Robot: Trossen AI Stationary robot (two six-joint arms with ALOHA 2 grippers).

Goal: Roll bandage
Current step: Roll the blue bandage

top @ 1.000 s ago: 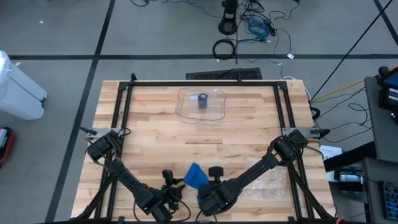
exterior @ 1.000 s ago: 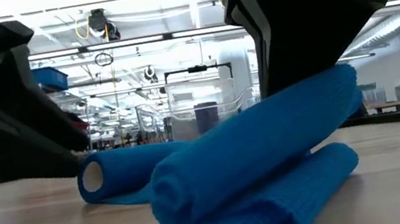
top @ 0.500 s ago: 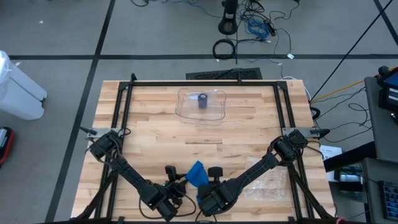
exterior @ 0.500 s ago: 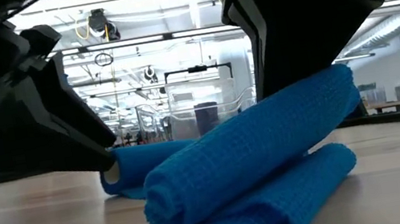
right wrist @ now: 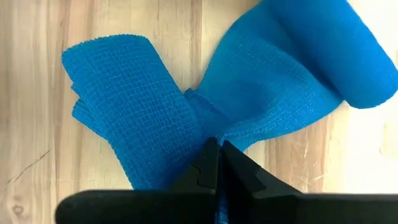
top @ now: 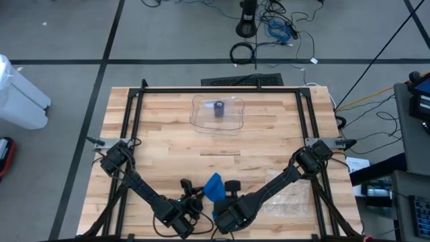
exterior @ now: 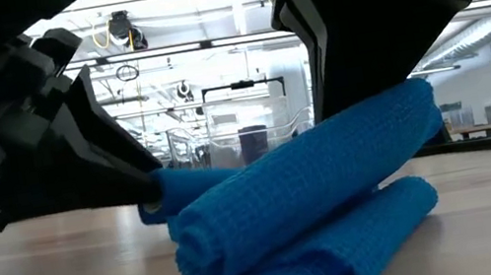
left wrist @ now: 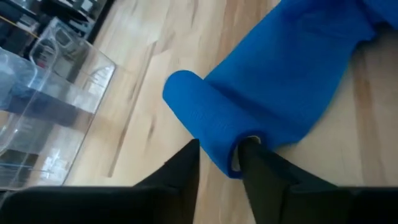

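A blue mesh bandage lies near the table's front edge, partly rolled. Its rolled end rests on the wood. The loose band lies folded on the table and rises to my right gripper, which is shut on it. My left gripper comes in low from the left. Its fingers are apart on either side of the roll's open end. In the low view the left gripper hides that end. My left gripper has one finger against the rim of the roll's open end, slanting down from the table's near left. The other finger stands just off the roll's side, with a strip of wood showing between. The roll lies on the table. My right gripper pinches the loose band where it bunches together, between its two shut fingers. The fingers come from above and point steeply down. The band rises slack from the table to the fingers, and its folds stay on the wood.
A clear plastic container with a dark roll inside stands at the far middle of the table. A clear plastic bag lies at the near right. Black frame rails run along the table's sides and back.
My left gripper has gone down and toward the table's right, up to the roll's open end, which it now covers in the low view. The rolled end has slid a little toward the right gripper. The right gripper's hold on the band has stayed as it was.
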